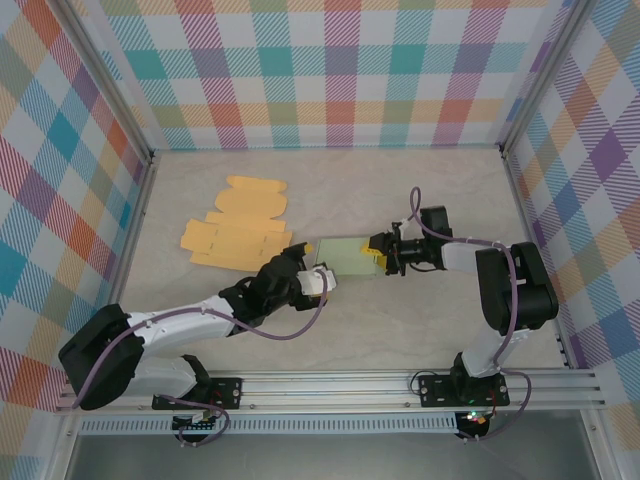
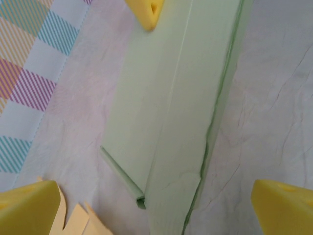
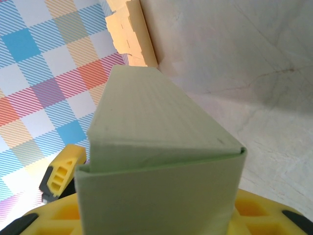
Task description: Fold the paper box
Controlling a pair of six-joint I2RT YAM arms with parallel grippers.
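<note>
yellow fingers (image 2: 30,208) of your left gripper (image 2: 156,210) are spread wide and hold nothing. the green paper box (image 2: 171,122) runs down between them and touches neither one. your right gripper (image 1: 384,253) is pinching the far end of that box. the box is held up above the pale table (image 1: 420,190), near the middle. a pile of flat orange cutouts (image 1: 240,228) sits just left of the box, close to your left gripper.

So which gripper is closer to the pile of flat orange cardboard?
Left. The left gripper sits open just beside the orange pile, by one end of the green box; the right gripper grips the other end, further away.
</note>
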